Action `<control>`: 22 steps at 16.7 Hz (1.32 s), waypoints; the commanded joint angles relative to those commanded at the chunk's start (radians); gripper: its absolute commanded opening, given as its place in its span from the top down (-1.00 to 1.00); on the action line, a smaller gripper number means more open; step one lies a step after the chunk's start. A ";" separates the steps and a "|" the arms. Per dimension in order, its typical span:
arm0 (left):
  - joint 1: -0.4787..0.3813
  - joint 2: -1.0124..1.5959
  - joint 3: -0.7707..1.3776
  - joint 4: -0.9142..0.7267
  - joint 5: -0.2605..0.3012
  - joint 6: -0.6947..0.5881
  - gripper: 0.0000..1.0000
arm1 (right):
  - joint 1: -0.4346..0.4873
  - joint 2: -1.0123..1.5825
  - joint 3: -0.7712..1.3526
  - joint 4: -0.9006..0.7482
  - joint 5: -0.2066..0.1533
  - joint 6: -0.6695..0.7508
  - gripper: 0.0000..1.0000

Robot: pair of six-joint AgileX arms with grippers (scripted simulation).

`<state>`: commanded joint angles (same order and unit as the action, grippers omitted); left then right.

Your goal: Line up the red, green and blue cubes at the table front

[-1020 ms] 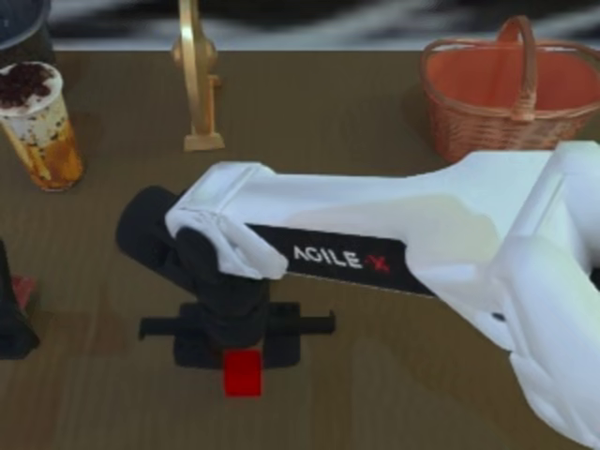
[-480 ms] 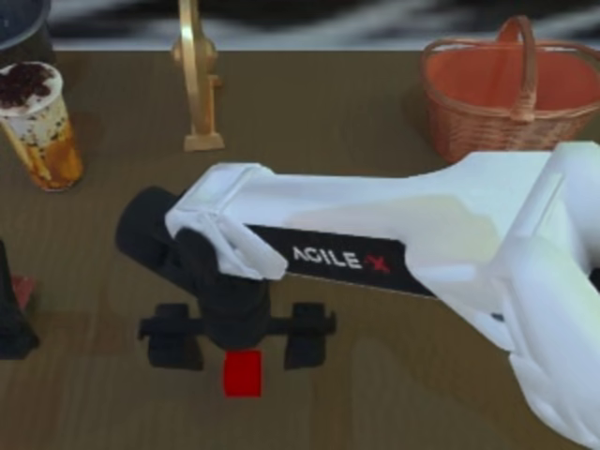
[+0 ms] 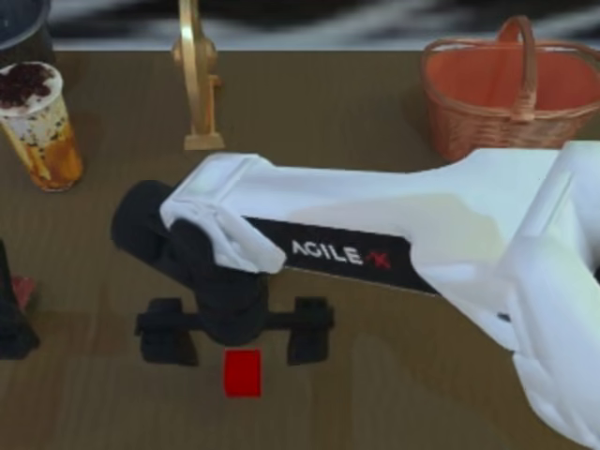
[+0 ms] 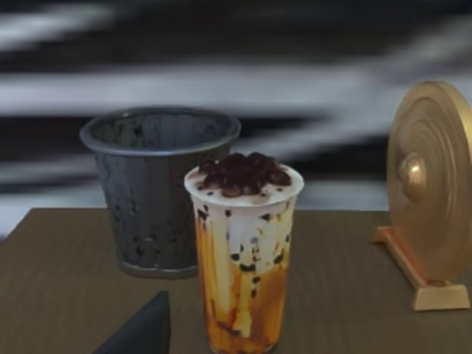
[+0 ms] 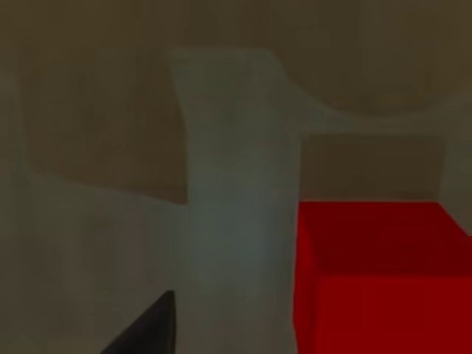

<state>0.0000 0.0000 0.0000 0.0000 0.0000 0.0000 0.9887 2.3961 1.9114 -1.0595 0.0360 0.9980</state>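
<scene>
Red cube (image 3: 243,373) sits free on the table (image 3: 394,394) near the front edge. Our right gripper (image 3: 234,330) hangs just behind it, fingers spread wide, holding nothing. We judge red placed; next we must find the green cube, not visible.

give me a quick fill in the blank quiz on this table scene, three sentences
1. The cube lying free on the table is coloured ____.
2. The right gripper above that cube has its fingers ____.
3. The wicker basket stands at the table's far ____ corner.

Missing words: red; open; right
</scene>
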 joint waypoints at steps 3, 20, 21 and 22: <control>0.000 0.000 0.000 0.000 0.000 0.000 -1.00 | 0.005 -0.027 0.072 -0.107 0.000 0.003 -1.00; 0.000 0.000 0.000 0.000 0.000 0.000 -1.00 | -0.271 -0.122 -0.017 -0.128 -0.010 -0.447 -1.00; 0.000 0.000 0.000 0.000 0.000 0.000 -1.00 | -0.323 -0.135 -0.049 -0.118 -0.012 -0.541 -1.00; 0.000 0.000 0.000 0.000 0.000 0.000 -1.00 | -0.377 -0.149 -0.083 -0.108 -0.015 -0.641 -1.00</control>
<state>0.0000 0.0000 0.0000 0.0000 0.0000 0.0000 0.6116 2.2468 1.8286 -1.1671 0.0213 0.3569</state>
